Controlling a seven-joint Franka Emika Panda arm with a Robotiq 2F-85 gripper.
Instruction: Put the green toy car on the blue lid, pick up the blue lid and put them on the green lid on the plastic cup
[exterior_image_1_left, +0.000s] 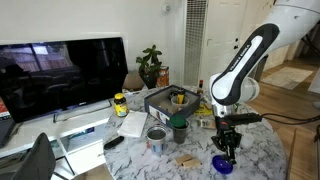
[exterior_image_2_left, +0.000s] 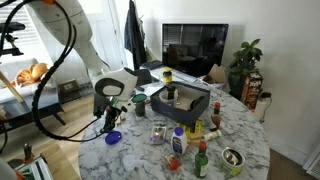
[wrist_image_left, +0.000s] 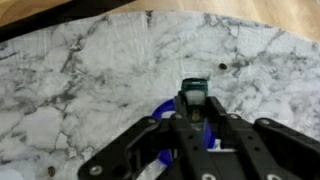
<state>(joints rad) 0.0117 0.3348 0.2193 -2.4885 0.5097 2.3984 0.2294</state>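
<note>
Wrist view: seems to grip the car (wrist_image_left: 192, 90) in the gripper (wrist_image_left: 192, 101), jaws narrow on both sides of it. Placed right over the blue lid (wrist_image_left: 164, 112), lying flat on the table (wrist_image_left: 80, 70). Cannot tell about contact btw. car and lid. In an exterior view: hanging just above the blue lid, well apart from the cup (exterior_image_1_left: 179, 131) w/ the green lid (exterior_image_1_left: 179, 121). Step 1 approx. half done, car not released yet. Left to do: let go the car, pick up blue lid w/ car, put both on green lid.
</note>
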